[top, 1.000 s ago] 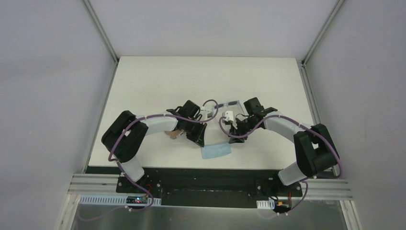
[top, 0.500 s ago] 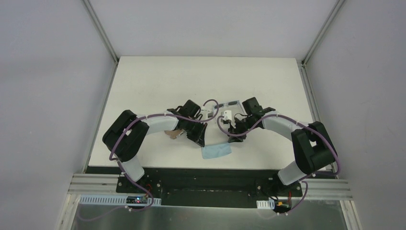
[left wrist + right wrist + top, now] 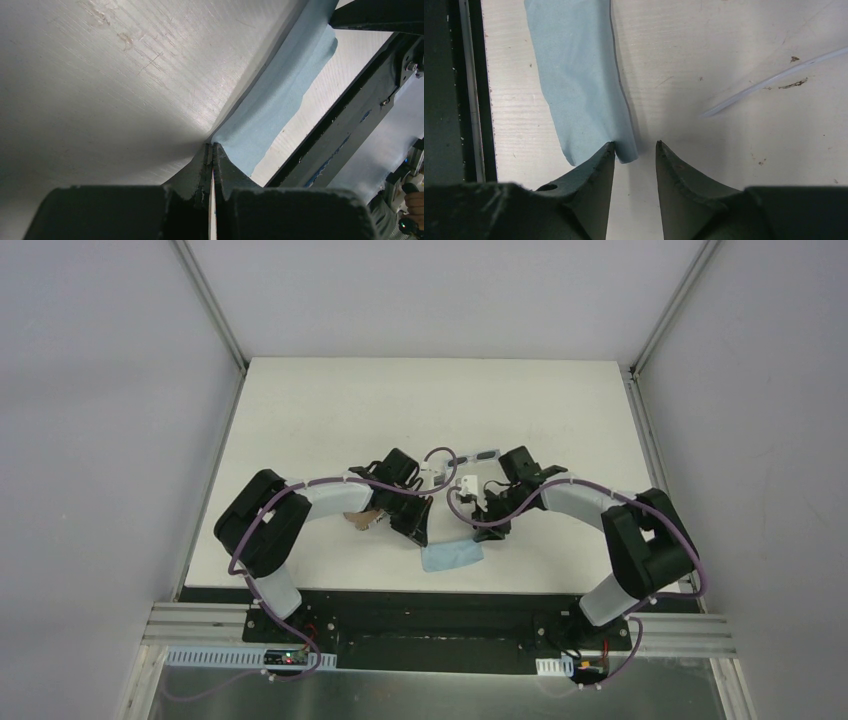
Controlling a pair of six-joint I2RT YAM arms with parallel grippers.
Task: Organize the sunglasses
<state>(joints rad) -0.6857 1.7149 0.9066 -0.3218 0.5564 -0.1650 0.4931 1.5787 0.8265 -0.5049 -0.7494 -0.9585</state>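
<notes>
The sunglasses [image 3: 478, 455], white-framed with dark lenses, lie on the table behind both grippers; a slim white temple arm [image 3: 774, 80] shows in the right wrist view. My left gripper [image 3: 417, 529] is shut on a corner of the light blue cloth [image 3: 280, 105]. My right gripper [image 3: 488, 524] is open, low over the table, with its tips [image 3: 634, 146] either side of the cloth's near corner [image 3: 584, 75].
The blue cloth [image 3: 452, 555] lies near the white table's [image 3: 330, 410] front edge, between the two grippers. A black rail [image 3: 444, 90] runs along that edge. Grey walls enclose the table at the left, right and back.
My right gripper has moved a little to the left, closer to the cloth. The left arm has stayed put.
</notes>
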